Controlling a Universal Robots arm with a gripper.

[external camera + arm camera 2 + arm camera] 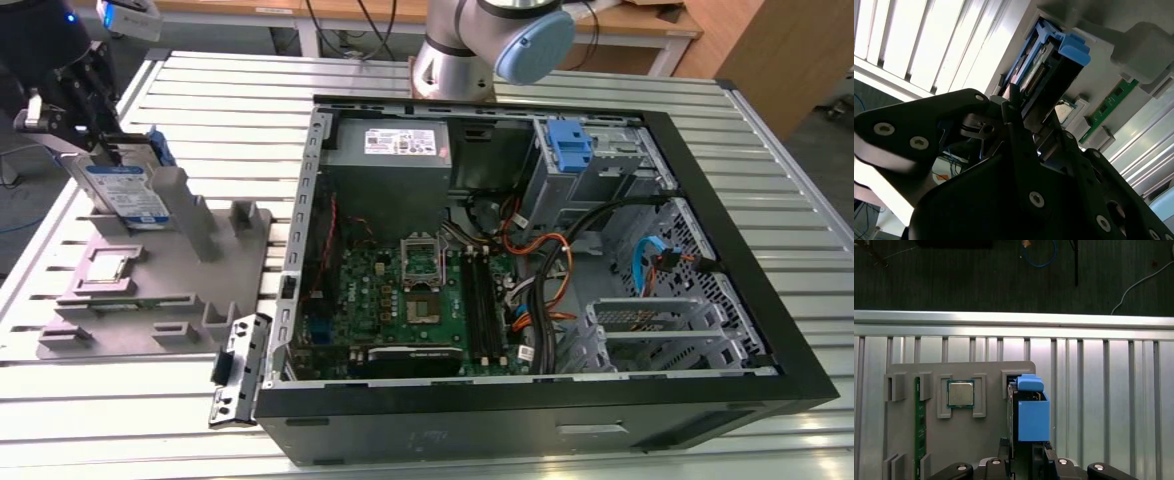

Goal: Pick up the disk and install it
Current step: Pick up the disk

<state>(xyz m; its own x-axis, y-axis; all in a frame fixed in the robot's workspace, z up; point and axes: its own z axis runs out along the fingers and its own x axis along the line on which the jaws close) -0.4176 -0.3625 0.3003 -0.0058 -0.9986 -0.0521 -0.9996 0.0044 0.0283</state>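
The disk [127, 190], a silver drive with a white-and-blue label in a blue carrier frame, stands on edge in a slot of the grey holder tray [160, 290] at the exterior view's left. My gripper [96, 150] comes down on its upper end from the far left. In the first wrist view the disk [1029, 415] is seen edge-on with my gripper [1026, 452] straddling it, one finger against each face. The second wrist view has the disk [1051, 65] running away from my gripper [1019, 107], which is shut on it.
An open computer case [534, 410] fills the middle and right of the slatted metal table [747, 130]. Inside are a grey power-supply box [390, 145], a motherboard [414, 300] and a drive bay with a blue latch [571, 148]. The tray also holds a processor [960, 393] and a memory stick [917, 425].
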